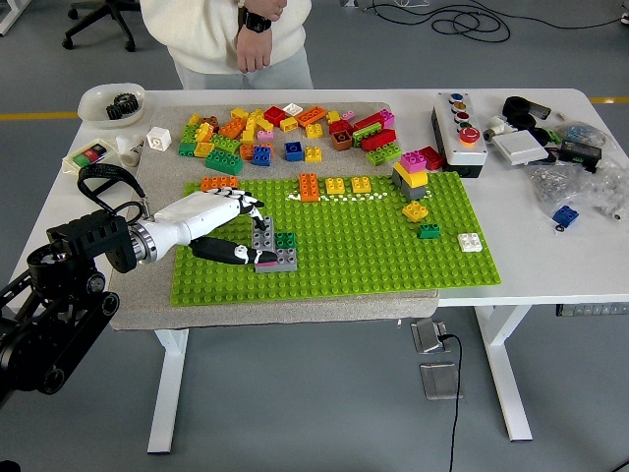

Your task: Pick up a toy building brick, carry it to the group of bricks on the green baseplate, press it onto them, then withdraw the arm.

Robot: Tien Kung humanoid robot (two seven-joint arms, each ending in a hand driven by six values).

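The green baseplate (pixel 373 236) lies on a grey mat. A small group of bricks stands on its left part: grey bricks (pixel 273 248) with a small green brick (pixel 286 239) beside them. My left hand (pixel 246 232) reaches in from the left over the plate's left edge. Its fingers are on the top of the grey bricks and its thumb (pixel 231 255) lies along their front side. I cannot tell whether the hand still grips the top grey brick. A heap of loose coloured bricks (pixel 285 130) lies behind the plate.
Orange (pixel 310 186), yellow (pixel 348 185) and stacked pink-yellow-grey bricks (pixel 411 174) stand on the plate's far edge. A button box (pixel 459 133) and cables sit at the right. A white bowl (pixel 111 102) is at the back left. A person (pixel 231 34) stands at the far side, hands at the body.
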